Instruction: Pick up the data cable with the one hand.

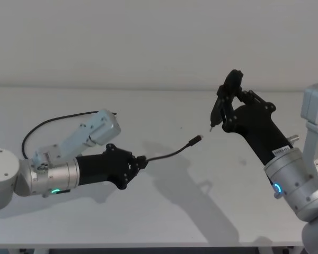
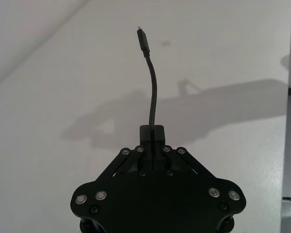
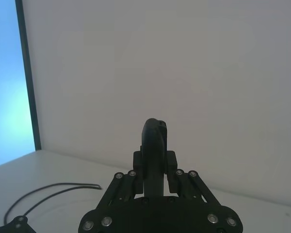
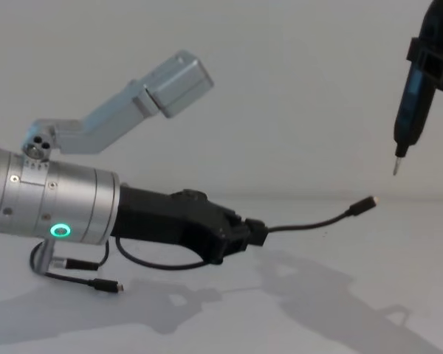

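Tabletop: matte white, plain wall behind.
Left gripper: angular black, clamped on data cable.
Data cable: thin black cord, plug lifted over tabletop centre.
Right gripper: raised, right edge, pinching slim tool.

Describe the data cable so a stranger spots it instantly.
Over the white table, find the left gripper. The data cable is the thin black cord arching from its shut jaws to a small raised plug, bendy unlike the rigid metal-tipped tool in the right gripper.
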